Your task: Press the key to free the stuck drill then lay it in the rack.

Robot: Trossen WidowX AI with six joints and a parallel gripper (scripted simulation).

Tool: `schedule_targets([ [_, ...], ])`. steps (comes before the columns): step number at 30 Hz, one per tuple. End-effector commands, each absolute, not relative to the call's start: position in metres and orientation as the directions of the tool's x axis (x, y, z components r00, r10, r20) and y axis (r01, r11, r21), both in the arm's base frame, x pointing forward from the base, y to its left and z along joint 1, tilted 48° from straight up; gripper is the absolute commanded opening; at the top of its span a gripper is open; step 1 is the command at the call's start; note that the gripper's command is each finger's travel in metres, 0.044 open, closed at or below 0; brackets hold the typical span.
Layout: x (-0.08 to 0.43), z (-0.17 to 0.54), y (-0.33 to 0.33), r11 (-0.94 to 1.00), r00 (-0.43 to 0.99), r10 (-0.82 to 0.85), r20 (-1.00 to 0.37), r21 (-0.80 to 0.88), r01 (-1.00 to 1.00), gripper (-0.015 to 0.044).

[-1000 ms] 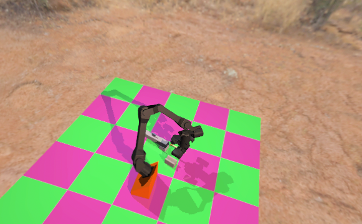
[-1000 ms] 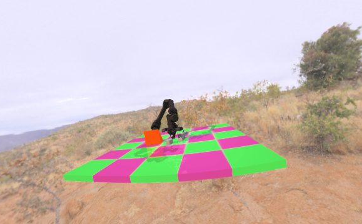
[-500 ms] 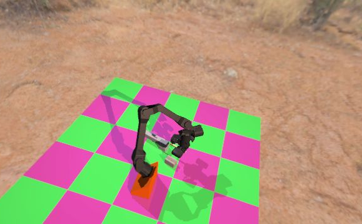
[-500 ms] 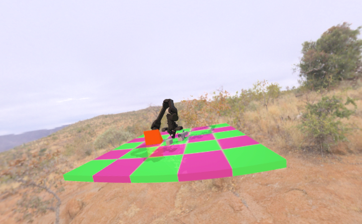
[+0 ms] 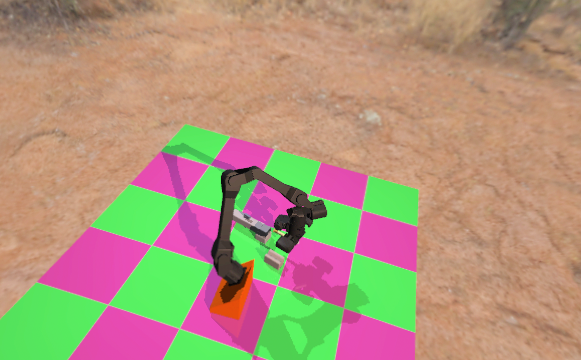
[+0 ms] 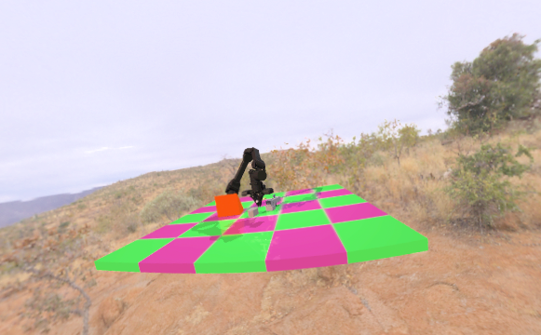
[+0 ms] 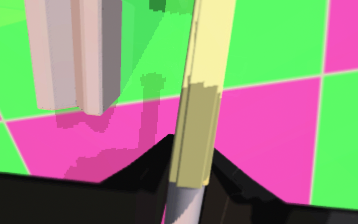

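My gripper (image 5: pixel 283 234) (image 6: pixel 259 204) (image 7: pixel 184 143) is shut on the drill, a slim yellow rod (image 7: pixel 210 45) (image 5: pixel 278 232) with a grey end behind the fingers. The drill points towards the dark chuck of the grey machine (image 5: pixel 252 223) (image 6: pixel 272 203). Its far tip runs out of the wrist view, and I cannot tell if it is clear of the chuck. The pinkish-grey grooved rack (image 5: pixel 274 259) (image 6: pixel 252 212) (image 7: pixel 65 60) stands beside the drill, to its left in the wrist view, apart from it. I cannot make out the key for certain.
An orange block (image 5: pixel 235 300) (image 6: pixel 228 206) stands by the arm's base, on the near side in the top view. The machine and rack are close together on the green and pink checkered table (image 5: pixel 385 235) (image 6: pixel 303 242). The arm arches above the machine.
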State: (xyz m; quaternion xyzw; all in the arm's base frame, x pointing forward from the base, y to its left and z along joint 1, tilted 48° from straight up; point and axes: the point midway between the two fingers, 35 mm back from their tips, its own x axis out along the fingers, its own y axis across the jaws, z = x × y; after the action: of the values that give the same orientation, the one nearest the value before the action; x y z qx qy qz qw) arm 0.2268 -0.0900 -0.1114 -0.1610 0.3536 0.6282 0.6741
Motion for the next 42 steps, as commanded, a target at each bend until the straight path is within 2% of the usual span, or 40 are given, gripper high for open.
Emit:
schedule_targets([
  [1, 0.229, -0.110, -0.093, 0.155, -0.040, 0.729, -0.683, 0.222, -0.963, 0.0000],
  [42, 0.161, -0.113, -0.086, 0.155, -0.043, 0.728, -0.684, 0.225, -0.962, 0.0000],
])
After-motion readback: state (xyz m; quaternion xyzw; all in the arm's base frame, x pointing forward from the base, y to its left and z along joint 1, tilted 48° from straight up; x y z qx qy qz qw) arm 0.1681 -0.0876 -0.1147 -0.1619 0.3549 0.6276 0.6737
